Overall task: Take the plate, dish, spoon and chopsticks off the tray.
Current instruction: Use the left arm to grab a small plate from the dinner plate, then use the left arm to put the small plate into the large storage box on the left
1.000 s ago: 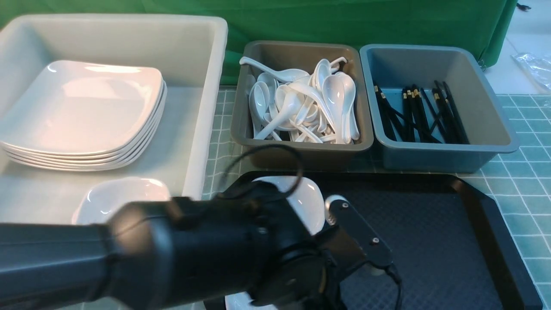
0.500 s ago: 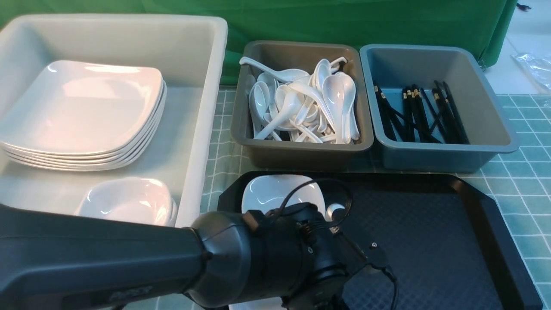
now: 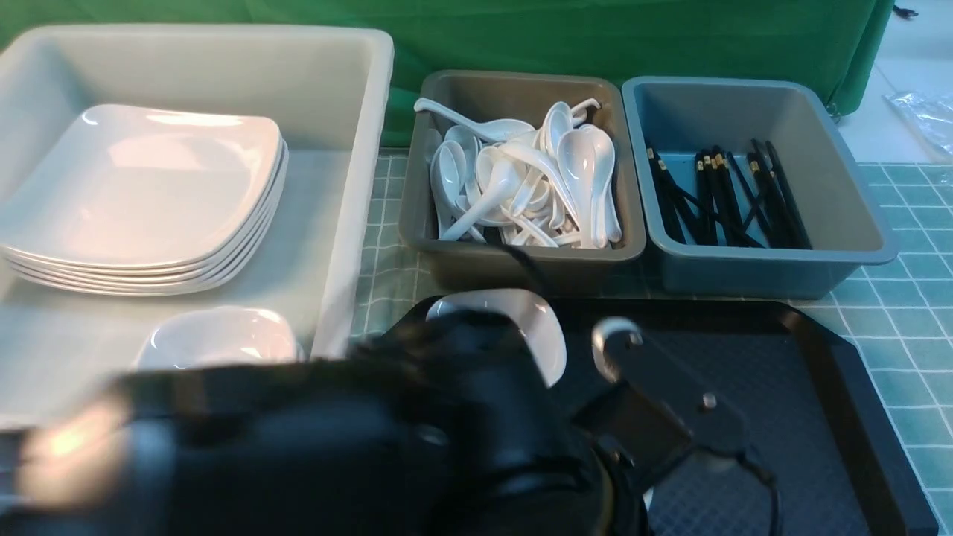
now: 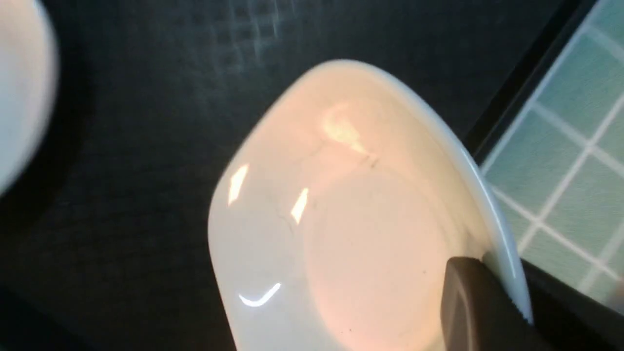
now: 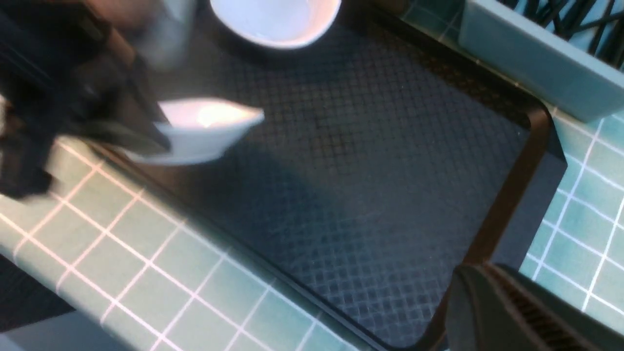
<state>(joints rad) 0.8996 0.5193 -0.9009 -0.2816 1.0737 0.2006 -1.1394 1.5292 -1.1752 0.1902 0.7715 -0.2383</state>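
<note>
My left gripper (image 4: 502, 292) is shut on the rim of a small white rounded-square dish (image 4: 351, 219), one finger inside the bowl and one outside. It holds the dish tilted above the black tray (image 4: 146, 146). The right wrist view shows this dish (image 5: 200, 129) in the air over the tray's near left edge. A second small white dish (image 3: 514, 324) sits at the tray's far left corner and also shows in the right wrist view (image 5: 275, 19). My right gripper (image 5: 492, 302) is shut and empty above the tray's (image 5: 341, 170) right rim. In the front view my left arm (image 3: 447, 447) hides the held dish.
A white tub (image 3: 350, 186) on the left holds stacked large plates (image 3: 141, 193) and small bowls (image 3: 216, 339). A brown bin (image 3: 521, 260) holds several white spoons (image 3: 521, 179). A grey bin (image 3: 752, 272) holds black chopsticks (image 3: 722, 197). Green tiled cloth surrounds the tray (image 3: 782, 417).
My left arm has risen toward the camera and is now blurred, with its wrist further right. The dish at the tray's far left has shifted slightly toward the back.
</note>
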